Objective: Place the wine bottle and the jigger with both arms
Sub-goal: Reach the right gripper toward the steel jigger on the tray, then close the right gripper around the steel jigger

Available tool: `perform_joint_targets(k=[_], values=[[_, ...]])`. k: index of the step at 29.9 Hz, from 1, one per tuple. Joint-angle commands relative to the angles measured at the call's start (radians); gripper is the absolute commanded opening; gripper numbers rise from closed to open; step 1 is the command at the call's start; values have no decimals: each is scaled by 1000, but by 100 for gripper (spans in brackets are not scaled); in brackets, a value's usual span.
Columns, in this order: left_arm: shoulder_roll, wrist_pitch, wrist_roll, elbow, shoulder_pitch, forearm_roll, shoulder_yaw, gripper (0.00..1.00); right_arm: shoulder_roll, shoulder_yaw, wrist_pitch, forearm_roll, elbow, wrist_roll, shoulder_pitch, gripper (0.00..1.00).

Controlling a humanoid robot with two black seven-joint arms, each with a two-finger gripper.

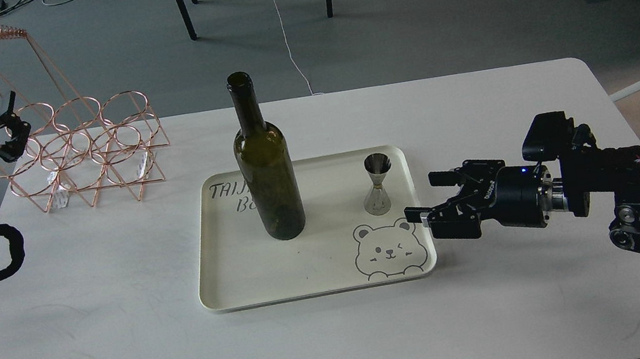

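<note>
Right jaws gape beside tray holding bottle, jigger

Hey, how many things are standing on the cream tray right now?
2. The wine bottle stands upright left of the tray's centre; the jigger stands upright toward its right edge. Nothing seems hidden.

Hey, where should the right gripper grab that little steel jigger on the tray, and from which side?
Grip the jigger at its narrow waist, coming in level from the right, where the right gripper already sits open. It stands upright on the tray, and the waist lets the fingers close without slipping off the cones.
</note>
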Motion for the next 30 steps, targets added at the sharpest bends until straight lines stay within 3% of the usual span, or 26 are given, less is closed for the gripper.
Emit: perform_joint_targets(k=[1,6,12,30], values=[[-3,2,0,5,0,2,0,98,54,0,-56,-19,-85,-2,-13,95],[-5,4,-1,5,0,3,0,98,123,0,-143,-31,-211,-1,-28,86],[-5,5,0,5,-2,3,0,98,240,0,-206,-31,-335,2,-40,85],[-3,5,-1,5,-2,5,0,98,377,-38,-212,-37,-455,1,-21,65]])
